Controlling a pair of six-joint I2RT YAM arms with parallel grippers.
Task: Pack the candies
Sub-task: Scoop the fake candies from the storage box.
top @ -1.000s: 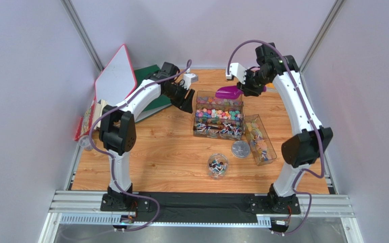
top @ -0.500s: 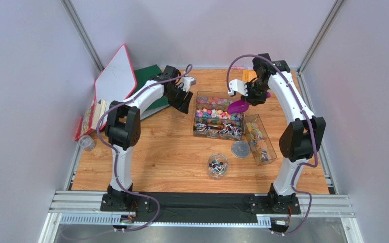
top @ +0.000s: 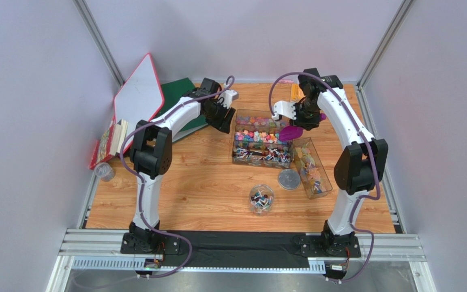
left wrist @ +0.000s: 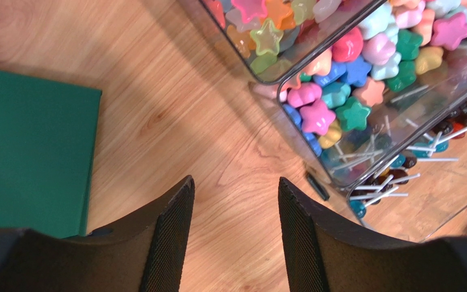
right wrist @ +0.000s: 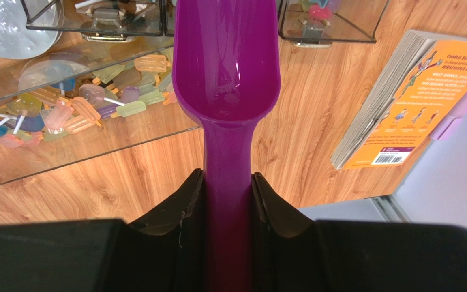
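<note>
right pincer (right wrist: 227, 182): closed on the handle of the purple scoop (right wrist: 227, 67). the scoop bowl is empty and points away from the wrist. in the top view the bowl hangs over the 3 o'clock edge of the large clear box (top: 260, 163).

left pincer (left wrist: 236, 194): jaws apart, holding nothing, above bare table (left wrist: 157, 79) just off the box's 10 o'clock corner.

the candies (left wrist: 339, 97), stars and stick sweets, fill the box. more lie in the narrow clear tray (top: 306, 149) at 4 o'clock of it. a few sit in the round jar (top: 261, 199) at 6 o'clock, with its lid (top: 289, 179) beside it.

step in hand, as judged: bringing the scoop to the box for a load.

next move calls for: tip the bowl down into the candies, push through, lift level, carry toward the jar. the left pincer may need to brace the box wall.
</note>
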